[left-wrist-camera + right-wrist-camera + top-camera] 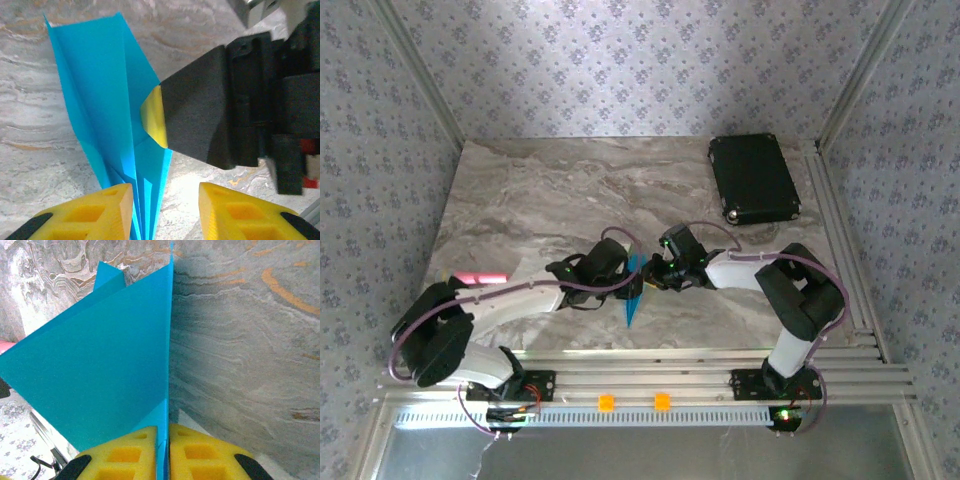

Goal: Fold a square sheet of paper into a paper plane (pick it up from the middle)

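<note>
The square sheet of paper is folded into a narrow, bright cyan-blue paper plane (635, 290) that stands on edge at mid-table, its point toward the near edge. My right gripper (162, 440) is shut on its folded layers (110, 370) from the right; its yellow fingertip (154, 116) shows pressed on the paper. My left gripper (165, 200) stands open. The plane's layers (107, 100) lie against its left finger, and bare table shows in the wide gap to the other finger. From above, the left gripper (620, 262) and the right gripper (655, 275) meet at the plane.
A black rectangular case (753, 178) lies at the back right of the marble table (540, 190). A small pink object (480, 277) sits near the left arm. Aluminium rails (700, 365) run along the near and right edges, with two orange clips (607, 402) in front.
</note>
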Action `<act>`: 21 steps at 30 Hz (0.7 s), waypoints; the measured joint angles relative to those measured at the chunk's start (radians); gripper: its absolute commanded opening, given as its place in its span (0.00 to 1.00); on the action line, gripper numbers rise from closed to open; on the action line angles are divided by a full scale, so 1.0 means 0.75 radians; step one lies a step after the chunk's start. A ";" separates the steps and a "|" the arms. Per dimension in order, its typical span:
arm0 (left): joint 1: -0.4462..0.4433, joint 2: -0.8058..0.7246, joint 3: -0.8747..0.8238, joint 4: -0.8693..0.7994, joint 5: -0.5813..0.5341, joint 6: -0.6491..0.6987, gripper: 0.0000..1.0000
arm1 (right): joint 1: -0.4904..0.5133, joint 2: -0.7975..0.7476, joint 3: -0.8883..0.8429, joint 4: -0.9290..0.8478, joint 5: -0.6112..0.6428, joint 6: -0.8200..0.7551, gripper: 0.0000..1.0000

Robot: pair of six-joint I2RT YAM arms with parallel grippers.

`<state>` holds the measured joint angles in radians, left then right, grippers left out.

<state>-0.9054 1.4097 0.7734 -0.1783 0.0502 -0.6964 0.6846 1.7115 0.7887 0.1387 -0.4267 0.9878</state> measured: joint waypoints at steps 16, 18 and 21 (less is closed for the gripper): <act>0.000 0.161 0.042 -0.004 -0.001 -0.001 0.37 | 0.000 0.000 0.000 0.001 -0.010 0.013 0.14; 0.000 0.173 0.045 -0.008 -0.010 -0.001 0.37 | 0.000 0.000 0.000 0.001 -0.009 0.014 0.14; 0.000 0.181 0.046 -0.010 -0.019 -0.001 0.37 | 0.000 0.000 0.000 0.001 -0.010 0.014 0.14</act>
<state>-0.9054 1.5452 0.8082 -0.1860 0.0357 -0.6971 0.6846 1.7115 0.7887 0.1394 -0.4339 0.9985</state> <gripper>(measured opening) 0.371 0.143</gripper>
